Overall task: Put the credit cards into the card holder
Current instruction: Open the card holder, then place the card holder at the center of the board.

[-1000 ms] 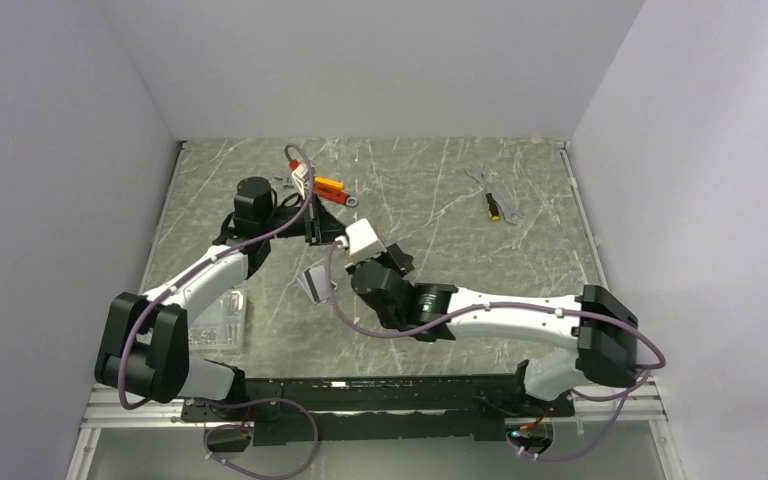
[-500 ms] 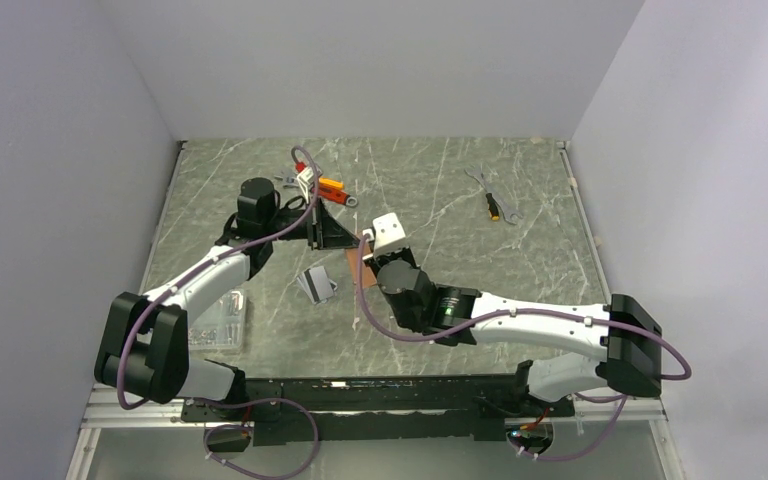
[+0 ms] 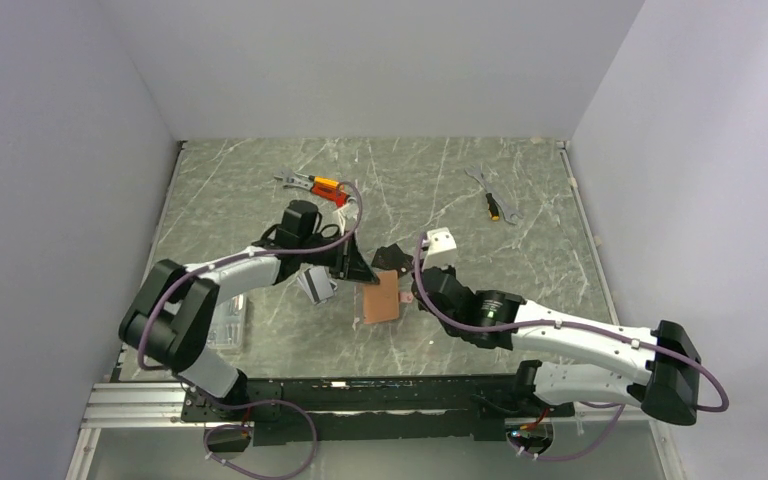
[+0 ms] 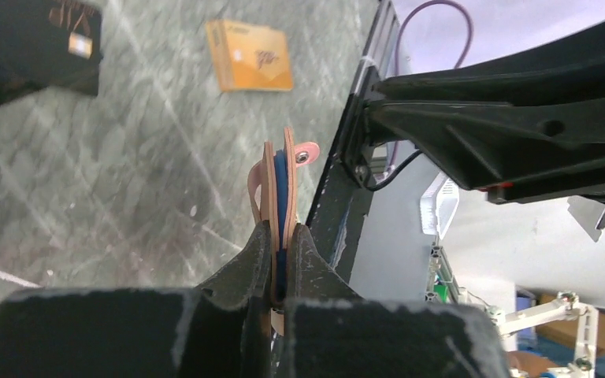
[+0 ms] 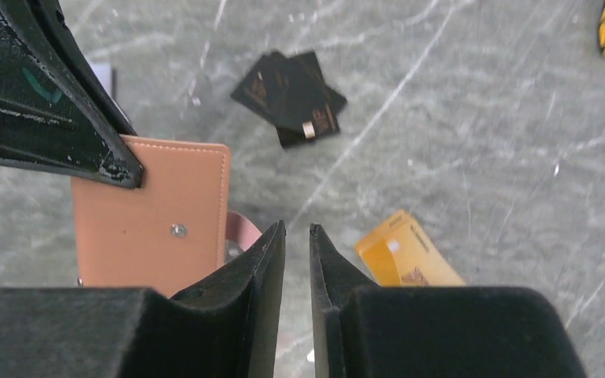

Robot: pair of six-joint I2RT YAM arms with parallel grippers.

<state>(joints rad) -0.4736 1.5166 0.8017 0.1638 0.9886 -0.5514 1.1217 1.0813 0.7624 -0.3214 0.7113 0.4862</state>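
The card holder (image 3: 380, 298), a salmon-tan leather wallet with a small snap, hangs mid-table with my left gripper (image 3: 362, 272) shut on its edge. In the left wrist view the card holder (image 4: 278, 185) stands edge-on between the jaws, showing a blue lining. My right gripper (image 5: 297, 228) hovers just right of the card holder (image 5: 154, 228), its jaws slightly open with nothing between them. Black credit cards (image 5: 290, 98) lie overlapped beyond it, and an orange-gold card (image 5: 410, 256) lies to its right. A silver-grey card (image 3: 315, 285) rests left of the holder.
Orange-handled tools (image 3: 325, 185) lie at the back left, and a small yellow-and-black tool with a wrench (image 3: 495, 205) at the back right. A clear plastic piece (image 3: 222, 320) sits near the left arm's base. Grey walls enclose the marbled table (image 3: 520, 260).
My left arm has swung from the back toward the table's middle, carrying the card holder. The right arm has drawn back to the right, and its jaws have parted a little.
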